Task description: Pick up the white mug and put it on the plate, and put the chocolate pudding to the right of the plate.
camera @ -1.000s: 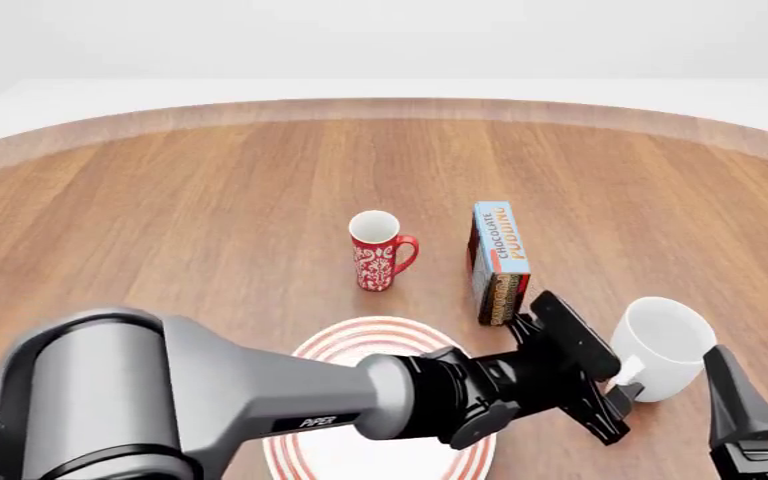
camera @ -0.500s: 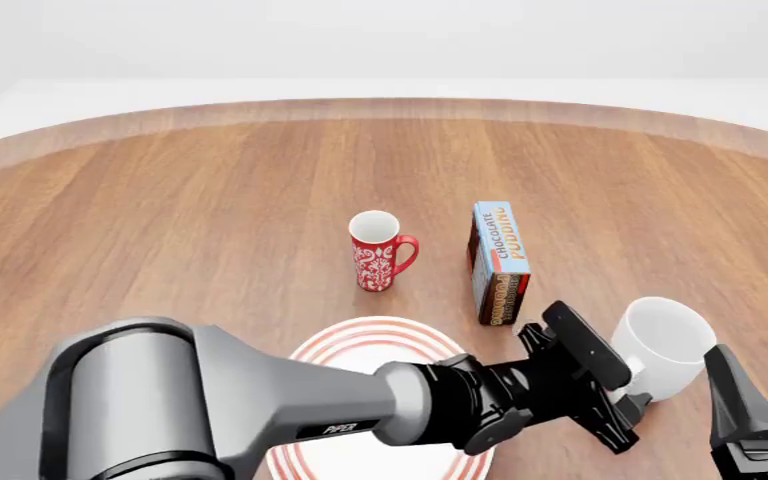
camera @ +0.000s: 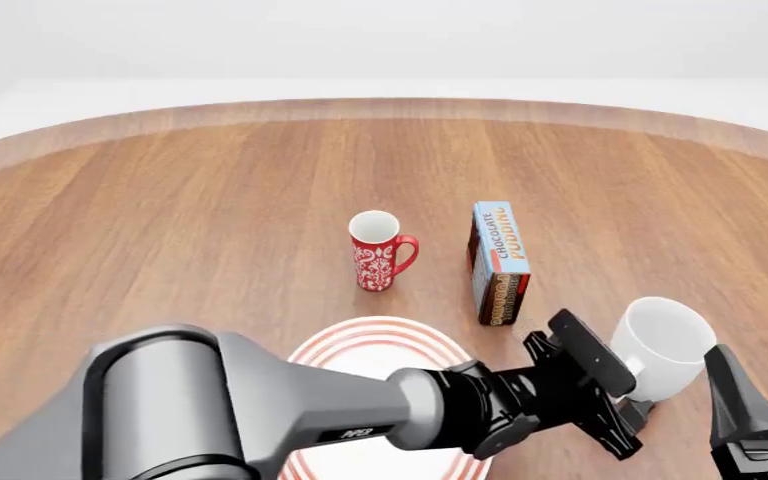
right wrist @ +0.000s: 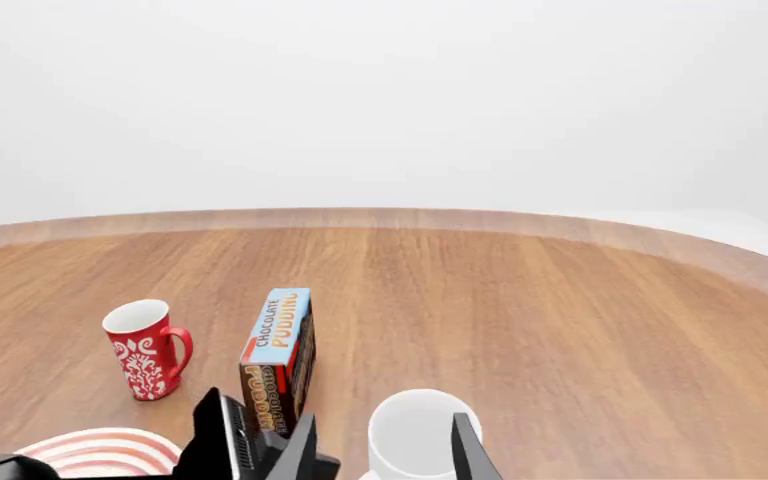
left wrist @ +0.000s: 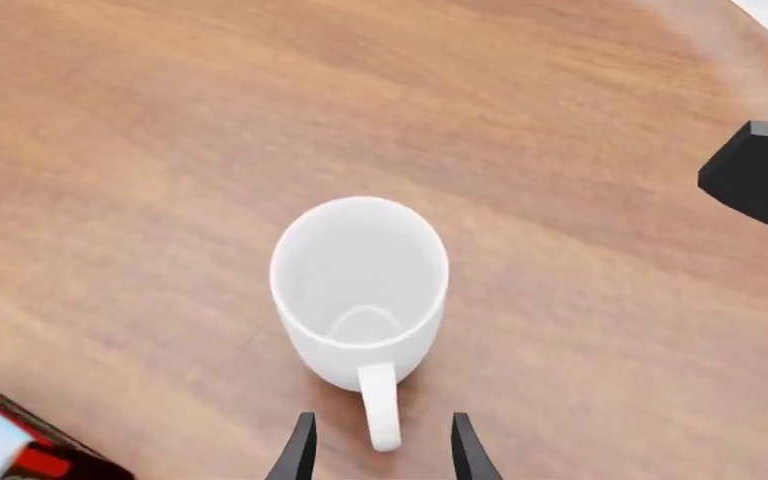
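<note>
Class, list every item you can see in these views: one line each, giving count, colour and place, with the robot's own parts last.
white mug: 1, white, upright on the table's near right.
chocolate pudding: 1, light-blue face, dark sides, standing at centre, beside the red mug.
red mug: 1, red with white pattern, centre.
plate: 1, white with red rings, near centre, partly under the left arm.
table: 1, brown wood.
left gripper: 1, dark, fingers open either side of the white mug's handle.
right gripper: 1, dark, open, near right.
</note>
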Controlling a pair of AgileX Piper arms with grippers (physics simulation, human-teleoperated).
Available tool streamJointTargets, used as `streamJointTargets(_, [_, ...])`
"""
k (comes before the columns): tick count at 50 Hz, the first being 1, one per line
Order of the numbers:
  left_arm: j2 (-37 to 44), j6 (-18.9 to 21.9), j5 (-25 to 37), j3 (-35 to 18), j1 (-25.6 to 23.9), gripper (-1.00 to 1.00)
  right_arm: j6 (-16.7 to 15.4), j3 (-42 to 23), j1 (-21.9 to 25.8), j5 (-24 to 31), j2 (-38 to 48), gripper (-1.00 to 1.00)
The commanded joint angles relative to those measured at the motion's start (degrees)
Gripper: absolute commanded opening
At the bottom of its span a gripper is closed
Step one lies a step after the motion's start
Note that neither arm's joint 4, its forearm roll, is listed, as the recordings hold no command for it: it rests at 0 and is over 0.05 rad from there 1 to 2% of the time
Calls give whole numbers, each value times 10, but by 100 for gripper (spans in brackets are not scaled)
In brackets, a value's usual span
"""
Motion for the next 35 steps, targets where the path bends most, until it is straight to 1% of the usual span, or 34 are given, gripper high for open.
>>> streamJointTargets(1, [17, -3, 4, -15, 1, 100, 0, 0, 0, 0, 0, 100])
streamJointTargets(35, [59, -9, 19, -54, 7, 100, 0, 0, 0, 0, 0, 100])
